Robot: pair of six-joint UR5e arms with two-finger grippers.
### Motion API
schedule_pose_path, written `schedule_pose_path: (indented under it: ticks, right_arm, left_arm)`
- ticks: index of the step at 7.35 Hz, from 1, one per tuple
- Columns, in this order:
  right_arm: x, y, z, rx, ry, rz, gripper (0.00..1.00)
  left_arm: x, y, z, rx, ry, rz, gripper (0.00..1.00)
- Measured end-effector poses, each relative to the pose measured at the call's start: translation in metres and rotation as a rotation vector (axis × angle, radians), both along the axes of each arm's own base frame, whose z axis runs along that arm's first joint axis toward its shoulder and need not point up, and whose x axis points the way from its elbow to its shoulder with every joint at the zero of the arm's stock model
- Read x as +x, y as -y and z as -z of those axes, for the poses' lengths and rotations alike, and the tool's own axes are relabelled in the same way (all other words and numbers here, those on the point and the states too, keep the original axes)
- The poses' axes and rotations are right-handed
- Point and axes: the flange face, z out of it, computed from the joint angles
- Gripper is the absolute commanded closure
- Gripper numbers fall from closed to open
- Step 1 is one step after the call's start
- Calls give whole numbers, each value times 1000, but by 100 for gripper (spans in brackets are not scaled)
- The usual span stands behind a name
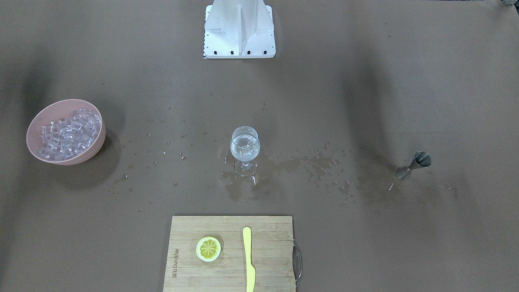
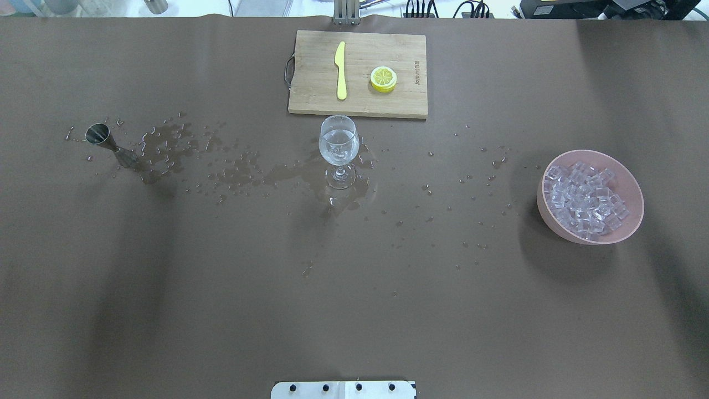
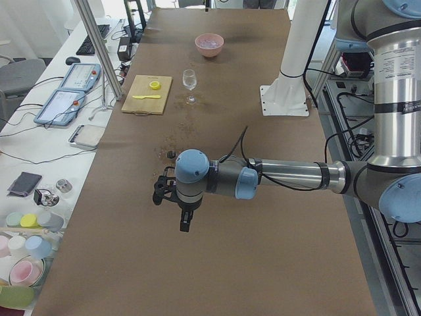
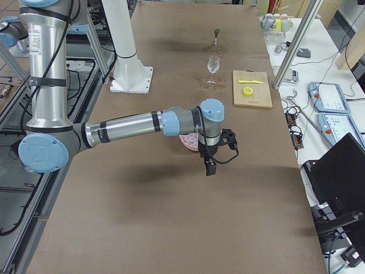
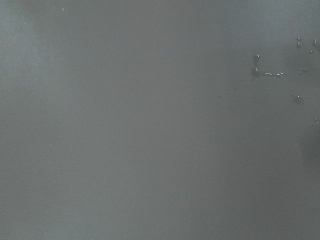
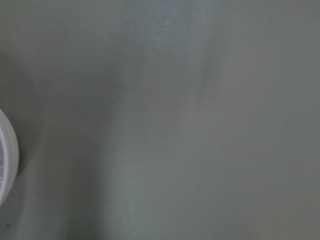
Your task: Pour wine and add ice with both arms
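Nearest the robot, the white pedestal base [image 2: 343,389] sat at the edge of the brown table [image 2: 221,305]. The left arm [image 3: 283,176] reached out level above the bare tabletop with the left gripper [image 3: 186,222] pointing down. The right arm [image 4: 125,128] was stretched out the same way, and the right gripper [image 4: 210,168] hung just beside the pink bowl [image 2: 554,219]. Both tools showed only in the side views, so I could not tell how far either was open or whether it held anything. Farther out, a row crossed the table. A steel jigger [image 2: 105,141] stood on the robot's left among spilled puddles [image 2: 166,138]. The wine glass [image 2: 338,149] stood upright in the middle, and the wine [image 2: 338,145] filled part of it, with what looked like a few clear cubes in it. The bowl on the right held the heaped ice [image 2: 584,200]. Farthest away lay a wooden cutting board [image 2: 316,94] carrying a yellow knife [image 2: 340,71] and a lemon slice [image 2: 383,78], set apart from each other.
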Motion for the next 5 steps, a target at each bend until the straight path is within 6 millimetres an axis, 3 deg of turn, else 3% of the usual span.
schedule_pose_path:
  ticks: [2,5]
  right_arm:
    - [23,-15,-20,-43,-3,-36,0]
    - [28,-20,-33,-58,-14,-43,0]
  left_arm:
    - [0,-3,-3,0,0,-4,2]
    - [1,-5,-4,-3,-2,-5,2]
